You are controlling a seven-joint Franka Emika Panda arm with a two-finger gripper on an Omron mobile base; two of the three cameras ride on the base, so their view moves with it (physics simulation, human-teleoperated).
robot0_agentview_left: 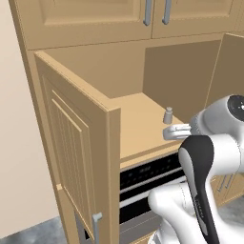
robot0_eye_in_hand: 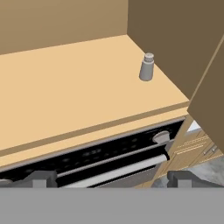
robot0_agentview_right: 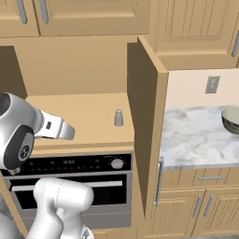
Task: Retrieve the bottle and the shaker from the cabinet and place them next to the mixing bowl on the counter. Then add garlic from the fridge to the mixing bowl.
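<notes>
The small grey shaker stands upright at the right front of the cabinet shelf, close to the side wall. My gripper hovers in front of the shelf edge, left of and below the shaker, open, with nothing between its fingertips. The grey-green mixing bowl sits far right on the white marble counter. The bottle, the garlic and the fridge are out of view.
A black-fronted oven sits just under the shelf. Both cabinet doors stand open, the left one and the right one, which stands between the shelf and the counter. Panelled cabinets hang above.
</notes>
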